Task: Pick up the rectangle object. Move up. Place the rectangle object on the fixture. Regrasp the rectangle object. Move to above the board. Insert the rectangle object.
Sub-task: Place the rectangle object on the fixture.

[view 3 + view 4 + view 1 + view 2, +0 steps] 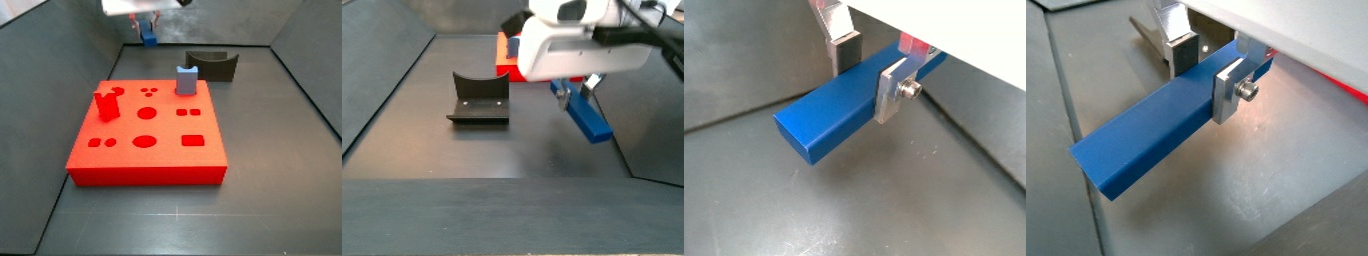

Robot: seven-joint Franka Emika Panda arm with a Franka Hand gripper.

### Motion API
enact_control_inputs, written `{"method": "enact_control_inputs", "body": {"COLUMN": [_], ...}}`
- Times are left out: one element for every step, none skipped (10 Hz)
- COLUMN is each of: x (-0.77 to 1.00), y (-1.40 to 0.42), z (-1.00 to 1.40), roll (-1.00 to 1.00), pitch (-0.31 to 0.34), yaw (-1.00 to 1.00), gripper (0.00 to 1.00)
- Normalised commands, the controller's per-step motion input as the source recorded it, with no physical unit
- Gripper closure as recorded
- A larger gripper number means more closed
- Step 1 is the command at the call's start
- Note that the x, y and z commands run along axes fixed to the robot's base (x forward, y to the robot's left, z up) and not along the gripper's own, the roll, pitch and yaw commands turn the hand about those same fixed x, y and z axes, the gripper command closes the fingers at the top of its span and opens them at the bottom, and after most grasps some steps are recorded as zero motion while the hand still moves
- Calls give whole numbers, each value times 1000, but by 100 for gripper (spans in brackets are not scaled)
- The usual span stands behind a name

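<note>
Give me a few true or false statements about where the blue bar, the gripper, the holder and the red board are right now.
1. The gripper holds the blue bar between its fingers. True.
2. The blue bar lies in the fixture. False: the notch is empty, and the bar is in the air beside it.
3. A grey-blue peg stands on the board. True.
4. The gripper hangs directly over the board's centre. False: in a side view it is beyond the board's far edge.
</note>
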Motion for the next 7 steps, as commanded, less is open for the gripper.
{"method": "enact_control_inputs", "body": {"x": [-15, -18, -21, -25, -23, -16, -12], "y": [-2, -1, -1, 0, 2, 5, 6], "z": [1000, 1000, 1000, 1000, 858, 690, 577], "roll": [-1, 0, 0, 2, 2, 3, 2], "pitch": [22, 24, 28, 34, 39, 45, 53], "yaw": [-4, -5, -5, -7, -7, -8, -9], "gripper": [100, 100, 100, 100, 100, 100, 100]}}
